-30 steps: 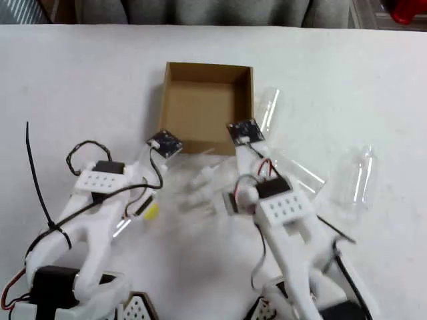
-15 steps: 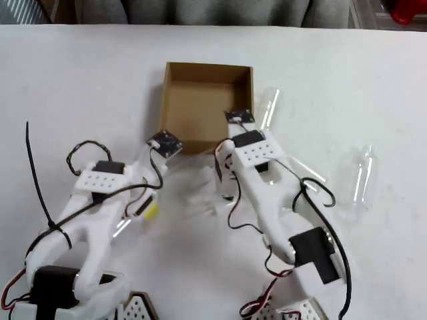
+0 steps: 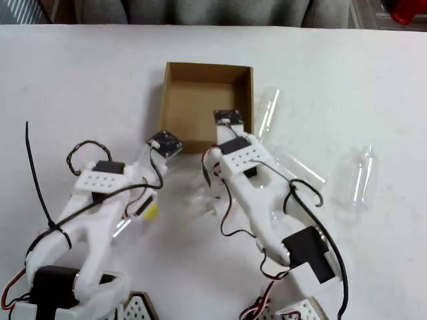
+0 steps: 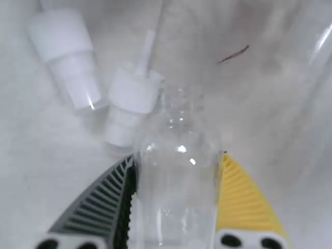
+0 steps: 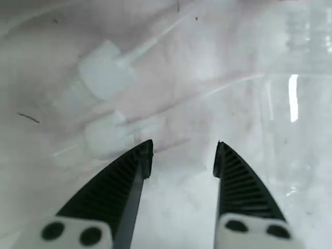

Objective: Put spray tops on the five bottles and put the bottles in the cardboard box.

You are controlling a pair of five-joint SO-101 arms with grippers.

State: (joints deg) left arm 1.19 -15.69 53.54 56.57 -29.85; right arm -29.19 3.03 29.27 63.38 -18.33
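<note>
Spray tops (image 5: 106, 78) lying just ahead of right gripper (image 5: 183, 147), fingers spread, slightly off-centre; clear bottle (image 4: 179, 202) clamped in left gripper (image 4: 177, 161), neck pointing toward them.

Cardboard box (image 3: 200, 110) on table (image 3: 80, 80), spray tops (image 4: 129, 101) just before it, bottles (image 3: 360, 177) lying to its right, bottle (image 4: 176, 192) within left tool (image 4: 176, 160)

Clear bottle (image 4: 179, 176) beside white spray top (image 4: 129, 104); cardboard box (image 3: 200, 110) open.

Clear glossy plastic bottle (image 4: 179, 176); white matt plastic spray tops (image 4: 129, 104); brown matt cardboard box (image 3: 200, 100); smooth white matt surface (image 3: 87, 73).
</note>
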